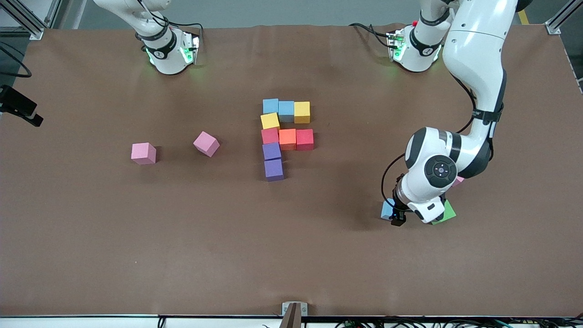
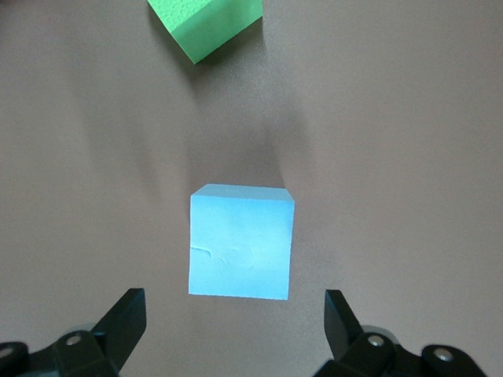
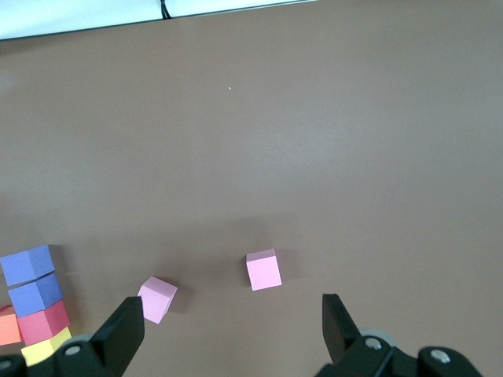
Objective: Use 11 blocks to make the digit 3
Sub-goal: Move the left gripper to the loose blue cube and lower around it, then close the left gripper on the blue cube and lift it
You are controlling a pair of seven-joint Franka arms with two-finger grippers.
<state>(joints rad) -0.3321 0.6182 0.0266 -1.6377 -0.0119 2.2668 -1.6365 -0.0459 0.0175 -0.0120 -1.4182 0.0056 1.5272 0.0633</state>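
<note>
Light blue block (image 2: pixel 240 243) lies beside the green block (image 2: pixel 206 25), under the spread left gripper (image 2: pixel 236 322). Lower squarely, fingers straddling opposite faces, then close. Right gripper (image 3: pixel 233 330) waits, spread.

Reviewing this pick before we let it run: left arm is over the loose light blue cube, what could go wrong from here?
1. The green cube lies close beside the light blue cube; the left gripper, jaws open, may nudge it while descending.
2. The cube sits squarely below the jaws, but it may twist if they close off-centre.
3. The digit 3 lacks two cubes of its nearest bar; a crooked placement could shove the purple cubes.
</note>
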